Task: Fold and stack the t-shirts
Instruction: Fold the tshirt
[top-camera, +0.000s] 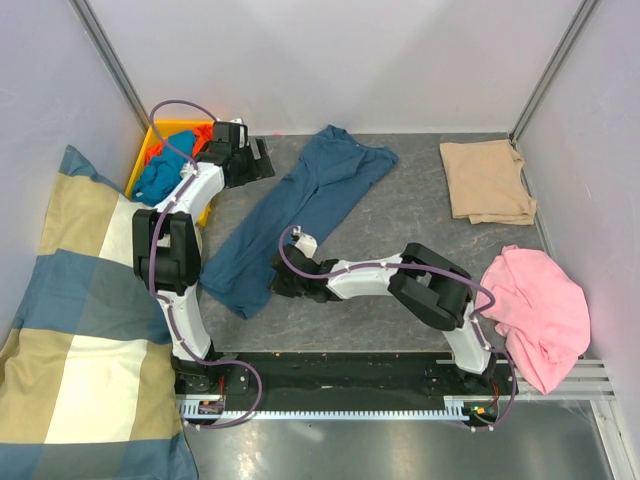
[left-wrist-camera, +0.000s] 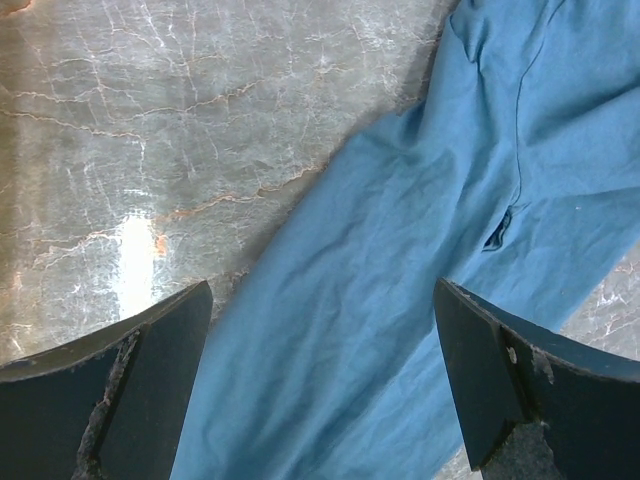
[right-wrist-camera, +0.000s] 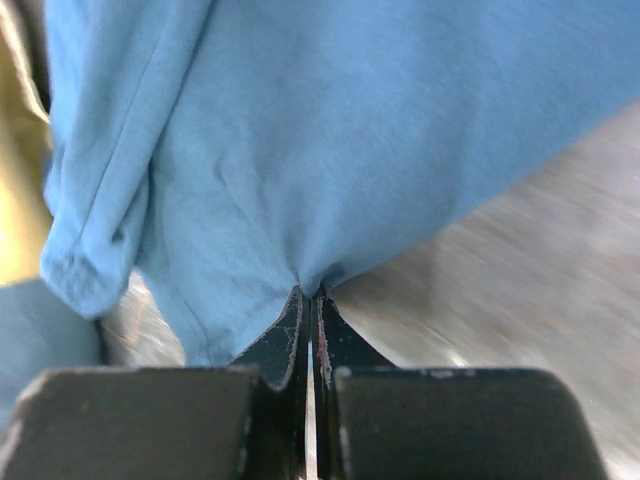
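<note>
Teal-blue t-shirt (top-camera: 300, 215) lying as a long, rumpled diagonal strip across the middle of the grey surface (top-camera: 400, 310), not yet folded into a compact packet. The right gripper (top-camera: 284, 278) is pressed together on a pinch of cloth near the shirt's near end, as the right wrist view shows. The left gripper (top-camera: 257, 160) hangs spread wide beside the shirt's far end, holding nothing. A tan t-shirt (top-camera: 487, 180) sits folded at the far right, well apart. The step in hand appears to be the folding of the blue shirt. The next move probably calls for the right gripper to pull the near end straight and let it go.
</note>
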